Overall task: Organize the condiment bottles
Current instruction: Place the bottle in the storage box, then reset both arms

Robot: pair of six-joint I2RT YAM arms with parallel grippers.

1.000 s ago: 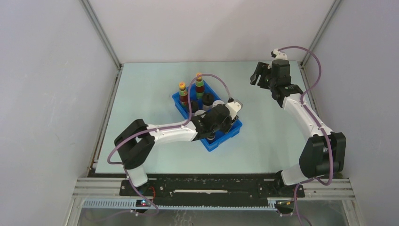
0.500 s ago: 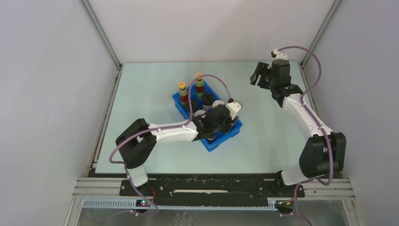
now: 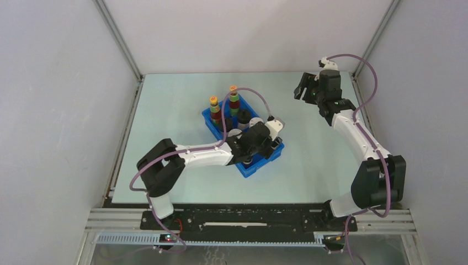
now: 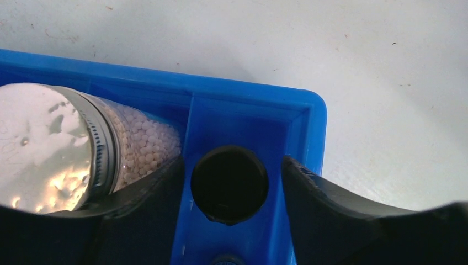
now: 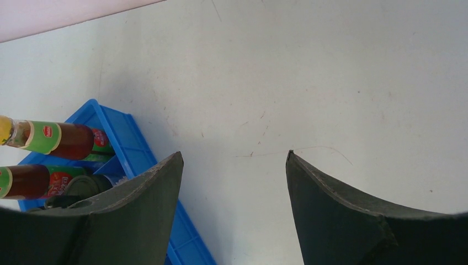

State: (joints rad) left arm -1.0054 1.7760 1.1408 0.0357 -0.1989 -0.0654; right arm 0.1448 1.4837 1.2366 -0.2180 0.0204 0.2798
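Black-lidded spice jar [image 4: 229, 184], untouched within parted left hand [image 4: 232, 161], hidden overhead

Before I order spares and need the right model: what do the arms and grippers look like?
The left arm and right arm both have white links and bulky black joints. A purple cable loops along each. The left gripper and right gripper have dark matte fingers, broad and tapering to points. No markings show.
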